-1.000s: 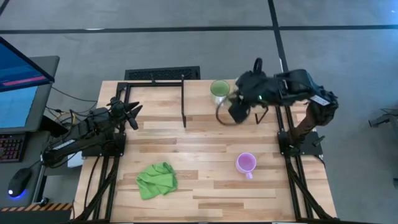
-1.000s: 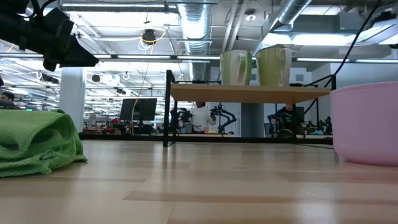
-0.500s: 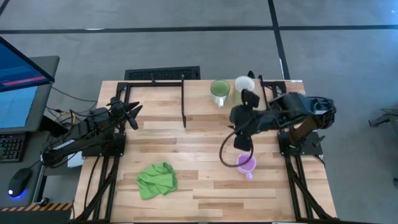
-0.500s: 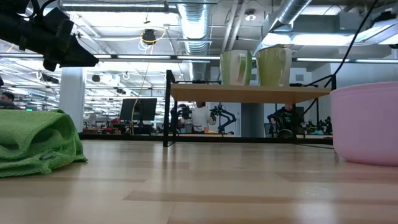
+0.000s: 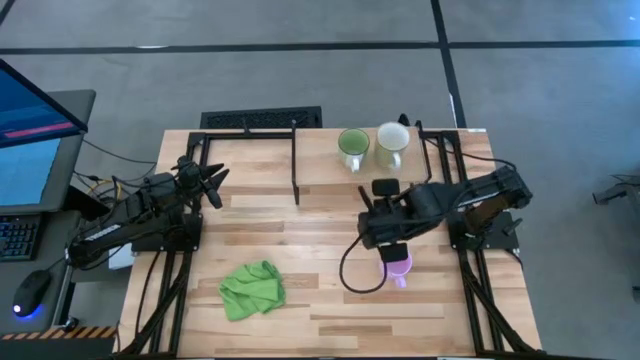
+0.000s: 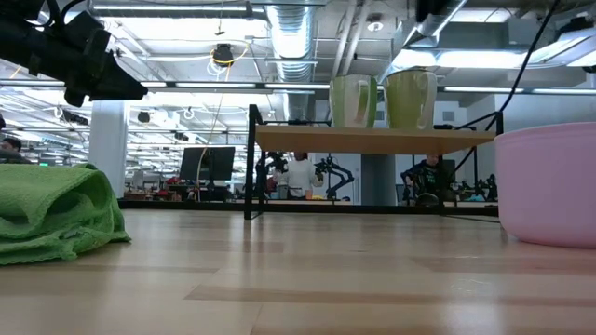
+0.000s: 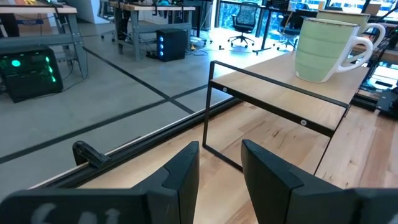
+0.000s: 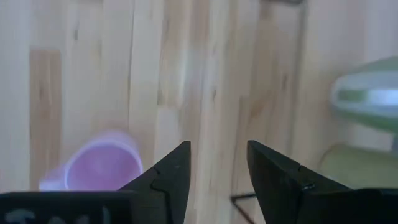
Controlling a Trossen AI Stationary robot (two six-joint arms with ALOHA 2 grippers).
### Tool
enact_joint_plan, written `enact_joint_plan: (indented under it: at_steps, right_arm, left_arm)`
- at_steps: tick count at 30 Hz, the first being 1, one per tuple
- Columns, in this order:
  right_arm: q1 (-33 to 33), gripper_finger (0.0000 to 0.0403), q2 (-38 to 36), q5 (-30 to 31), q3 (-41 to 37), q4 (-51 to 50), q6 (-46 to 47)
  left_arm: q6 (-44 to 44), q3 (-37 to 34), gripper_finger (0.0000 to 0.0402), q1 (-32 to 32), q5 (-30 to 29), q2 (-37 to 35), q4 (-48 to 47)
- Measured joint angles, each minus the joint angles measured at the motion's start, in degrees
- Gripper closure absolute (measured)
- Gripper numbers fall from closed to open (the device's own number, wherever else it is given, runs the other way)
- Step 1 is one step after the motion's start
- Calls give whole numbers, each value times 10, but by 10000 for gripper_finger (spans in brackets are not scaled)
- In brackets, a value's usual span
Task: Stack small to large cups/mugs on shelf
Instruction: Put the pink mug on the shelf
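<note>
No legible brand, label or writing appears on any item. The right gripper (image 5: 390, 248) hangs over the table (image 5: 300, 300) just above the lilac mug (image 5: 398, 266), partly covering it from overhead; its fingers (image 8: 168, 171) are spread with a clear gap and hold nothing, and the mug (image 8: 102, 168) stands on the table beyond them, near the right edge. The shelf (image 5: 330, 150) stands along the far edge of the table, carrying the green mug (image 5: 352, 146) and the cream mug (image 5: 392, 142) upright, side by side, around its middle. The left gripper (image 5: 212, 183) waits above the left edge of the table, its fingers (image 7: 183, 171) narrowly parted and empty. A green cloth (image 5: 252, 288) lies crumpled toward the near edge, left of centre.
</note>
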Motion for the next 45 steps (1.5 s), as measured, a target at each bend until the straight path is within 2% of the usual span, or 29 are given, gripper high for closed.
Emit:
enact_joint_plan:
  at_steps: [4,12,23,34,45]
  right_arm:
    - [10,227,0,-29,-47,3,0]
    - [48,226,-7,-34,-130,31,10]
    - [92,227,-106,-46,-275,164,37]
    - [83,228,-155,-46,-412,244,18]
    - [65,229,-157,-74,-455,330,-21]
  left_arm:
    - [0,0,291,0,0,0,0]
    - [-2,0,291,0,0,0,0]
    - [-6,0,291,0,0,0,0]
    - [-6,0,291,0,0,0,0]
    - [-6,0,291,0,0,0,0]
